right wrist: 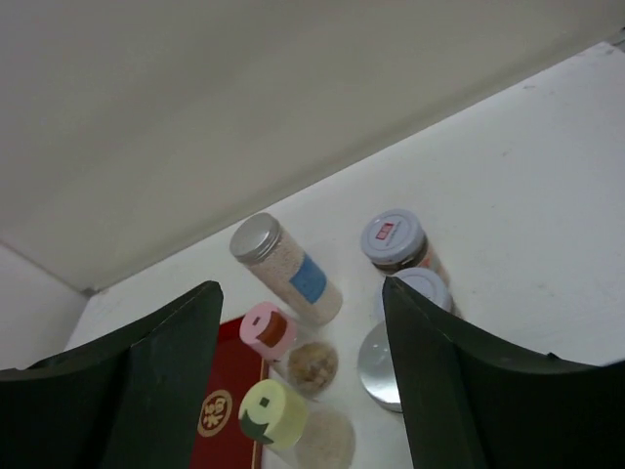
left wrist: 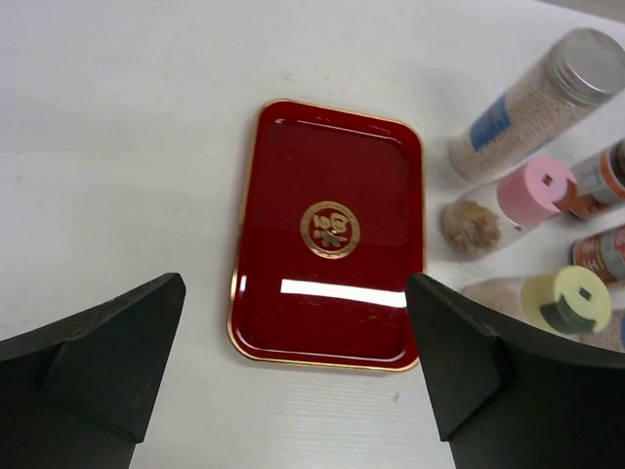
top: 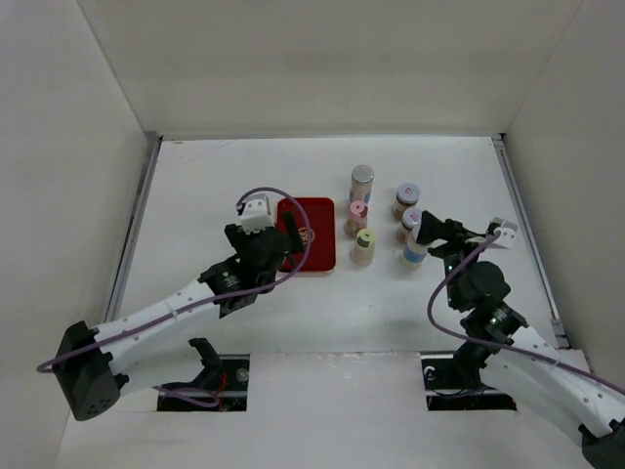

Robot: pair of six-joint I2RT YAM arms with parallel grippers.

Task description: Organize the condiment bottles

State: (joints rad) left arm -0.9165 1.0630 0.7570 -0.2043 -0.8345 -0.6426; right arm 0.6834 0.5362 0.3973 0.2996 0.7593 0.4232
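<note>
Several condiment bottles stand upright in a cluster right of the red tray (top: 317,244). They include a tall silver-capped one (top: 362,181), a pink-capped one (top: 357,216), a yellow-green-capped one (top: 364,244), two white-capped brown jars (top: 406,199) and a blue-labelled bottle (top: 415,250). My left gripper (top: 287,235) hangs open over the tray (left wrist: 332,186), which has nothing on it. My right gripper (top: 428,233) is open just above the blue-labelled bottle, whose silver cap (right wrist: 377,366) shows beside the right finger. The pink cap (right wrist: 267,328) and yellow-green cap (right wrist: 271,414) lie between its fingers, further off.
White walls close in the table on the left, back and right. The bottles stand close together, with narrow gaps between them. The pink-capped bottle (left wrist: 518,200) and yellow-green-capped bottle (left wrist: 562,298) stand a little right of the tray's edge.
</note>
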